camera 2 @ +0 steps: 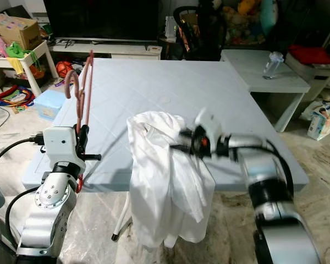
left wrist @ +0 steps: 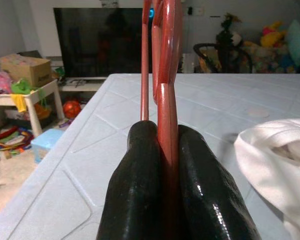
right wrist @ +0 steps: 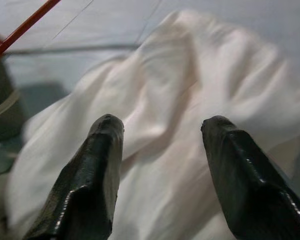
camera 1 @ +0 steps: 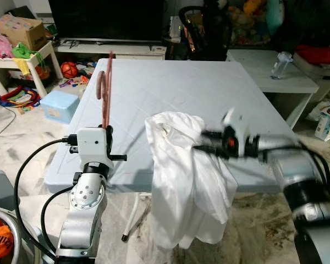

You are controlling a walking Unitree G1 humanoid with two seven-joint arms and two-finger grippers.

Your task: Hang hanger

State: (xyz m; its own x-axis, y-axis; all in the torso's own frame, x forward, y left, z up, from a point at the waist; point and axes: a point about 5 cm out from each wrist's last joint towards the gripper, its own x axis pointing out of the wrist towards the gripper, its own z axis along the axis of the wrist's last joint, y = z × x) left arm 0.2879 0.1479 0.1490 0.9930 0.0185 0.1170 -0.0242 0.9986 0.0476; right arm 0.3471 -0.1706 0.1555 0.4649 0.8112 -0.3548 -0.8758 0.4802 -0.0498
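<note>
Hanger (left wrist: 164, 75) clamped upright in left gripper (left wrist: 162, 165); right gripper (right wrist: 162, 135) spread at white shirt (camera 1: 187, 181).

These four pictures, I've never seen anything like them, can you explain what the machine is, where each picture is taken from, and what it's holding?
It is a humanoid robot with two silver arms, each ending in a gripper of two long black fingers. The two wide pictures come from a stereo camera on its head, looking down at a pale blue table. The other two come from cameras on its wrists, looking along the fingers.

The left gripper is shut on a reddish hanger, holding it upright at the table's left edge. A white shirt lies on the table's near edge and drapes down toward the floor. The right gripper is open, its fingers pointing at the shirt; the head views show that arm blurred, so it is probably moving. Behind the table are a television, toys and a smaller white table.
</note>
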